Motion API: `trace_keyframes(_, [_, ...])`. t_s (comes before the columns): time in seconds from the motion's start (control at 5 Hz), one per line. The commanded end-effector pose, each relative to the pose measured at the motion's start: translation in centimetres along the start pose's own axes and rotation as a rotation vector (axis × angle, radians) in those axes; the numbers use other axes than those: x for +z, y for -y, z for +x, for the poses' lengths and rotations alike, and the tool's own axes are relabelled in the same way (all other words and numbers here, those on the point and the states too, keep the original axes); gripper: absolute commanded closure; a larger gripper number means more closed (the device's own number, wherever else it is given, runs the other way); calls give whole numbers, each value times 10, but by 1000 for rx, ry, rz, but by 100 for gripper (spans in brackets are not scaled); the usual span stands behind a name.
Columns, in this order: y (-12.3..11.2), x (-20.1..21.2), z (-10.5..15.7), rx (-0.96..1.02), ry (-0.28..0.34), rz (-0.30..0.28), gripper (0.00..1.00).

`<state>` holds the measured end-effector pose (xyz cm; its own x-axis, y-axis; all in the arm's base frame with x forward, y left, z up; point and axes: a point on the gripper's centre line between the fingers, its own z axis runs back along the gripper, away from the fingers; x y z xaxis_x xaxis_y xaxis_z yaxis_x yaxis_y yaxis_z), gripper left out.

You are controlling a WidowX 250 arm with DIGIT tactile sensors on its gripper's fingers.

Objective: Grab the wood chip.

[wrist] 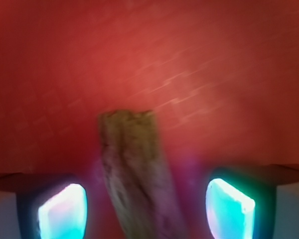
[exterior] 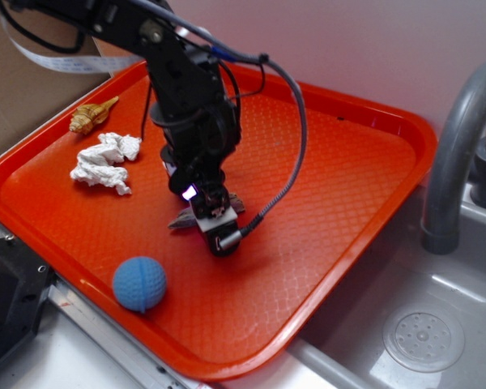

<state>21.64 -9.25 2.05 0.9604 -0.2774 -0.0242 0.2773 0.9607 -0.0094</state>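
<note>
Exterior view, L to R: shell point(exterior: 92, 115) at tray's far-left corner; paper wad point(exterior: 105, 160) just beside it, nearer centre; blue ball point(exterior: 139, 283) near front rim; arm w/ gripper point(exterior: 204, 212) down at mid-tray; faucet point(exterior: 454, 154) and sink off the right side. All loose items sit on the orange tray point(exterior: 348, 203).

Chip point(exterior: 181, 220): lies flat on tray directly under the gripper. Only its ends show in the exterior view, one poking out left of the gripper and one right, so long axis runs roughly L-R there, slightly tilted.

Wrist view: chip point(wrist: 137, 179) sits between the two lit pads, left pad point(wrist: 62, 211) and right pad point(wrist: 229, 206). Long axis runs away from the camera, i.e. across the closing direction, which is good for a pinch on the narrow width. Chip is offset toward the left pad; more gap on the right.

Gripper point(wrist: 145, 209) state: spread, pads clear of chip on both sides, no contact seen. Image blurred, so height above tray is uncertain.

Judgement: approach looks about done; closing is next. Off-centre chip may slide or rotate as the left pad hits first. Thin, flat piece, so pads need to be low enough to catch the edges.
</note>
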Motion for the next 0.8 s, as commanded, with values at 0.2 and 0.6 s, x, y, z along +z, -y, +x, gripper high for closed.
trace_keyframes(0.2, [-2, -7, 0, -17, 18, 15, 100])
trace_keyframes(0.6, [-2, -3, -1, -31, 28, 27, 100])
